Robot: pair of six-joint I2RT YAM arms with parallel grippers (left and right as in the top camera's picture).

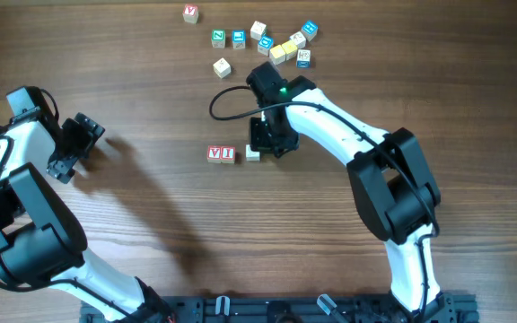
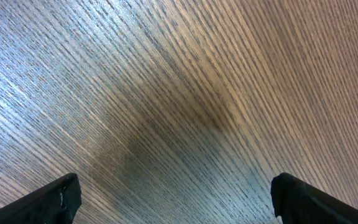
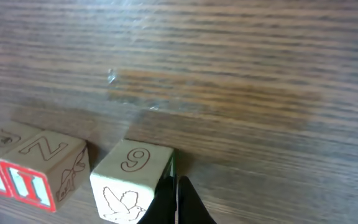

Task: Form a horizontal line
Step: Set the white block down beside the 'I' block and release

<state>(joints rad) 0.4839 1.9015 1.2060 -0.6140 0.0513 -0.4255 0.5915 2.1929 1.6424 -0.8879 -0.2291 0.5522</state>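
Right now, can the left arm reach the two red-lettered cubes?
Probably yes. Only bare table lies between the open left gripper and the red-lettered cubes, and it would come from their free side. The right gripper, shut, sits on the other side by the pale cube.

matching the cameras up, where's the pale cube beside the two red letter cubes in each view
overhead: pale cube at mid-table, just right of the red-lettered cubes.
left wrist: not in it, only bare table.
right wrist: pale cube at bottom centre, bird drawing facing the camera.
shared landmark: the red-lettered cubes, bottom left in the right wrist view.
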